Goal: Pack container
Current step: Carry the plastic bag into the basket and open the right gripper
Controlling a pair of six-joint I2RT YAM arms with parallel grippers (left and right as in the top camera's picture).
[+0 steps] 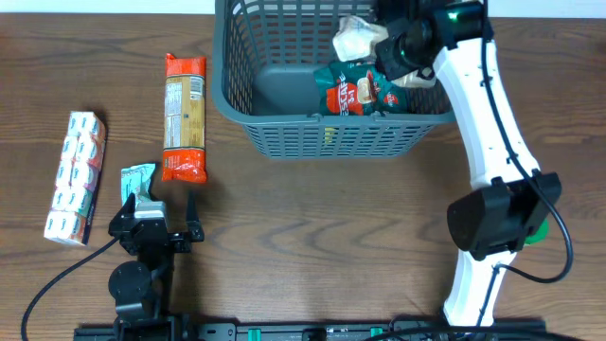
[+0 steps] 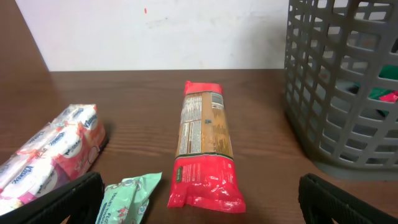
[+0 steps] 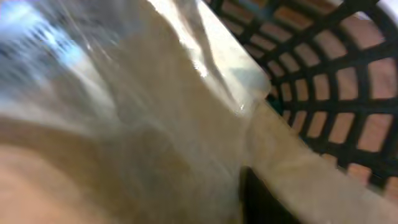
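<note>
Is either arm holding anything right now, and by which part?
The left gripper is open, holding nothing. The right gripper is down in the container against a pale plastic-wrapped bag; whether its fingers grip it cannot be told.

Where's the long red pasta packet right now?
Overhead view, left side: the pasta packet lies on the table between the tissue pack and the container.

Basket (image 1: 327, 140): large, rectangular, dark grey plastic, with slotted lattice walls, a thick rim and a solid floor. It stands upright on the wooden table (image 1: 312, 237) at the far middle, its far edge cut off in the overhead view. Its right half holds a green-and-red packet (image 1: 352, 90) and a pale bag (image 1: 358, 38); the floor shows on the left.
</note>
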